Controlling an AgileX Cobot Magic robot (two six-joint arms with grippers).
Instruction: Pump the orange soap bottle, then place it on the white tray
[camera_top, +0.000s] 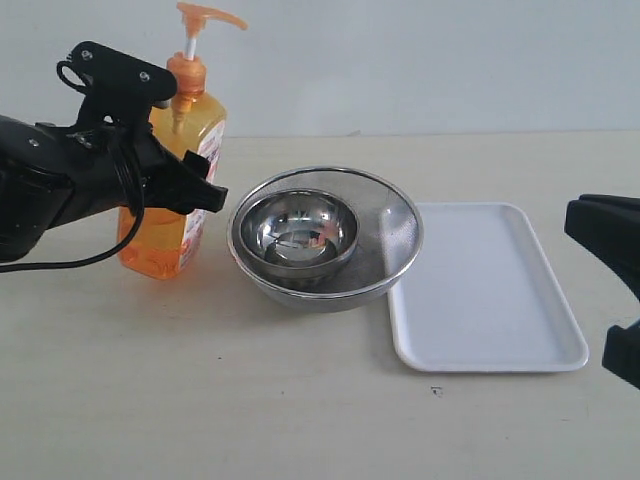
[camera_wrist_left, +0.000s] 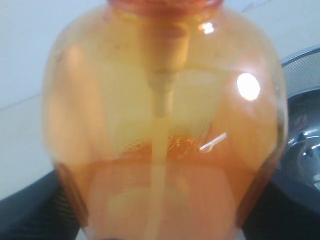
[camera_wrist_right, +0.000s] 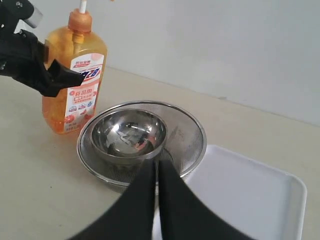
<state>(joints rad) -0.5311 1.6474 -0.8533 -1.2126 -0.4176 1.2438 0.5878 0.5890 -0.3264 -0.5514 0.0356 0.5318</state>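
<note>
The orange soap bottle (camera_top: 165, 250) is glossy translucent plastic. The inner bowl (camera_top: 298, 230) is mirror-bright steel, the outer bowl (camera_top: 395, 235) fine metal mesh. The white tray (camera_top: 490, 290) is smooth plastic, the bench (camera_top: 200, 400) matt.

I am working at what is looking like a lab test bench rather than a home kitchen: a plain pale tabletop (camera_top: 300, 420) is running back to a flat white wall (camera_top: 450, 60), and a few staged household props are sitting on it: nested steel bowls (camera_top: 392, 240), a white tray (camera_top: 480, 290) and an orange soap bottle (camera_top: 160, 250).
</note>
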